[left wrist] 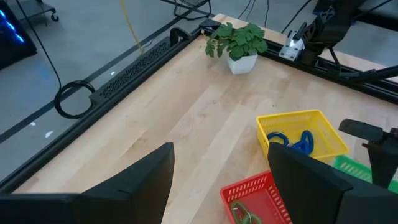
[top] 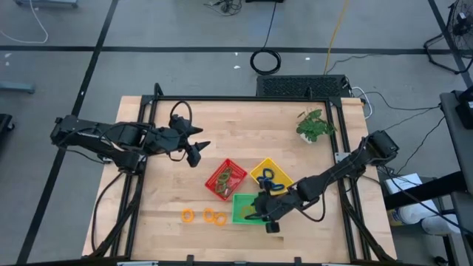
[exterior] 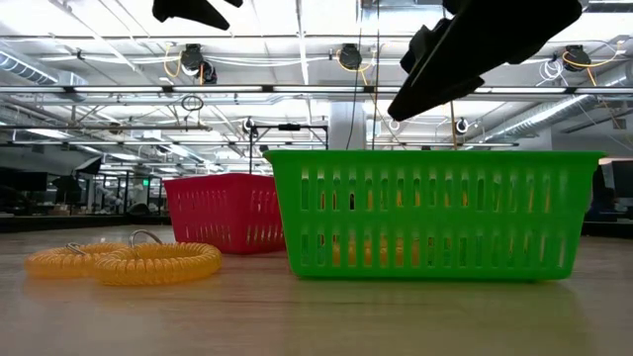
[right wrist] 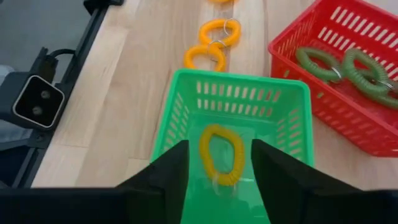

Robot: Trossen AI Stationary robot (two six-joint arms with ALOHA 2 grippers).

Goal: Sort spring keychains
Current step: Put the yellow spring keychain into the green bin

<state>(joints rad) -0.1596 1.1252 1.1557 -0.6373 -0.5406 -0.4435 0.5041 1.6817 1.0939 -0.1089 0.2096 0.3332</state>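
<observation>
- The right hand hovered over the green tray, its fingers spread apart and holding nothing.
- An orange spring keychain lay on the floor of the green tray, directly between the right hand's fingers as seen from the wrist.
- Two more orange keychains lay touching each other on the table just beside the green tray, with a third a little farther off.
- Green keychains lay in the red tray, blue ones in the yellow tray.
- The left hand waited above the table, well apart from the trays, fingers wide and empty.
</observation>
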